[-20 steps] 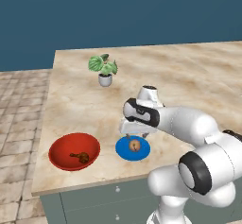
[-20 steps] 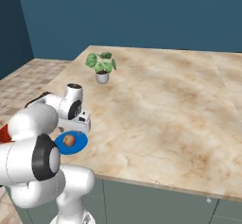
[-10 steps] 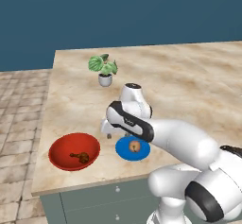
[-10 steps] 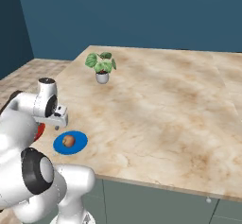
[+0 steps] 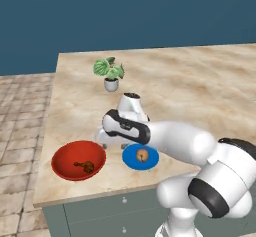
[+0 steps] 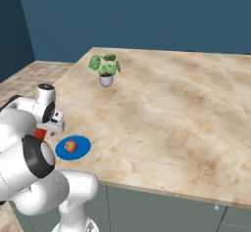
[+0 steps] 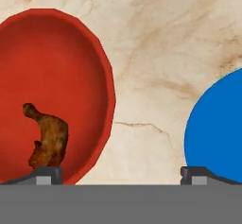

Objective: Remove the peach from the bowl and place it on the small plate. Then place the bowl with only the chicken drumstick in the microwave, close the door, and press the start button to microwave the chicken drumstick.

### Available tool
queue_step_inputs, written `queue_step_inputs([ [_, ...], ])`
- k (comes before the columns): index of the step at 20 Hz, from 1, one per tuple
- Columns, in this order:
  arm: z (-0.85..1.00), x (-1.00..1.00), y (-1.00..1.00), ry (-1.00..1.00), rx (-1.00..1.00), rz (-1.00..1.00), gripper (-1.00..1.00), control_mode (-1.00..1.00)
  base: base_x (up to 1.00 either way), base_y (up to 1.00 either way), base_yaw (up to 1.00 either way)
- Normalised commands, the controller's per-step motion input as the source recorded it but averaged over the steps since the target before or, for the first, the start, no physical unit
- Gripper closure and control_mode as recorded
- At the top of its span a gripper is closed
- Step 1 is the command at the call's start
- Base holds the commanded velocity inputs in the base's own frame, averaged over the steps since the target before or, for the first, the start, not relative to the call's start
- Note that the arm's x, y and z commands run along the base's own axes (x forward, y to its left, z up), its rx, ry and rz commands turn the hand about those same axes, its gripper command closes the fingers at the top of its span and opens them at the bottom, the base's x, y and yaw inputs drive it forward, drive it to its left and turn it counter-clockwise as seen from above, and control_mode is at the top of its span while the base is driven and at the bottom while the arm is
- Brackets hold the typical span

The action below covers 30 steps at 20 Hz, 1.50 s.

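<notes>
The marble counter [image 5: 200, 91] is the largest thing here, a beige slab over grey cabinet fronts. On it, toward 7 o'clock in the left base view, sits the bowl [image 5: 65, 156], wide, red and glossy, close to the near edge. Just beside it toward 3 o'clock, with a strip of bare marble between them, lies the small plate [image 5: 132, 158], a flat blue disc that does not touch the bowl. The hand [image 5: 112, 144] hangs low over that strip, between bowl and plate; its jaws stand wide apart and hold nothing, and in the hand view one fingertip [image 7: 47, 175] sits over the bowl's rim while the other sits over the plate's edge. A potted plant [image 5: 110, 74] stands well apart at 12 o'clock from the bowl, far back on the counter. Inside the bowl, the chicken drumstick [image 5: 85, 166] lies alone, dark brown, toward the 4 o'clock part of the bowl in the left base view. The peach [image 5: 142, 155], a small tan ball, rests on the plate near its middle, clear of the hand.
</notes>
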Motion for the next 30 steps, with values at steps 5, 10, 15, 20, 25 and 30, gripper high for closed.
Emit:
queue_step_inputs([
  [5,-0.41,0.17,0.28,0.11,0.04,0.04,-1.00,-1.00,0.00,0.00,0.00],
  [10,-0.36,0.17,0.25,0.10,0.05,0.04,-1.00,-1.00,0.00,0.00,0.00],
  [15,-0.31,0.14,0.28,0.08,0.02,0.04,-1.00,-1.00,0.00,0.00,0.00],
  [20,-0.30,0.11,0.20,0.05,0.01,0.02,-1.00,-1.00,0.00,0.00,0.00],
  [25,-0.18,0.03,0.14,0.01,0.00,0.00,1.00,-1.00,0.00,0.00,0.00],
  [30,0.00,0.00,0.03,-0.01,0.00,0.00,1.00,-1.00,0.00,0.00,0.00],
])
